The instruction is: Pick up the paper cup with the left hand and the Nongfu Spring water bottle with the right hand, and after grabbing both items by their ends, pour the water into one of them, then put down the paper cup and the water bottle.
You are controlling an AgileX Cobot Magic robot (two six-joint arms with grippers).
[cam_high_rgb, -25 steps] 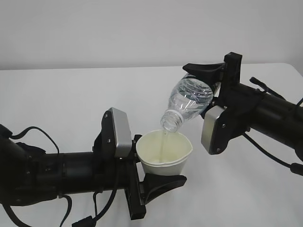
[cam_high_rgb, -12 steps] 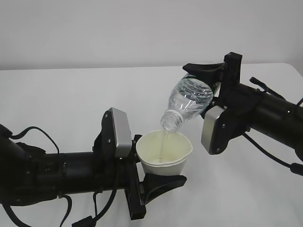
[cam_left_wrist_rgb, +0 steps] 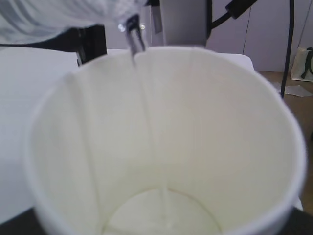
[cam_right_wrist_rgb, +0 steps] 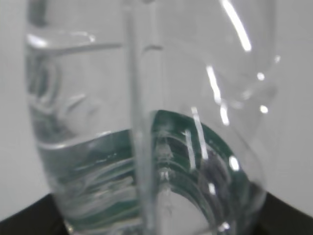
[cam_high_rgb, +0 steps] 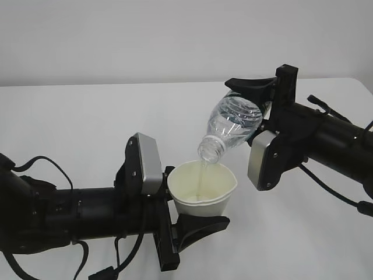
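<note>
- Exterior view: the pour is under way. The right hand (cam_high_rgb: 263,104), at the right of the frame, grasps the Nongfu Spring water bottle (cam_high_rgb: 232,123) by its base end in its jaws, mouth tilted down and to the left. The left hand (cam_high_rgb: 185,217), at lower centre, grasps the paper cup (cam_high_rgb: 201,189) near its base, upright and lifted off the white surface (cam_high_rgb: 87,116). The water (cam_high_rgb: 201,178) falls as a thin stream from the bottle mouth, just above the cup's rim, onto the inner wall. The bottle mouth is close to the rim but apart from it. The surface looks open at the left and behind both arms, so there seems to be room to set both things down.
- Left wrist view: the cup fills the frame, its rolled rim whole, with the stream entering at upper left and a shallow pool at the bottom. The jaws' dark tips show at the lower corners here.
- Right wrist view: the bottle's clear ribbed wall and green label show, with water inside. The jaws show at the lower left and lower right.
- Next, I judge, the bottle must be tipped back upright before either arm moves, so that the stream stops inside the rim. Then each arm lowers to a bare patch, well apart.
</note>
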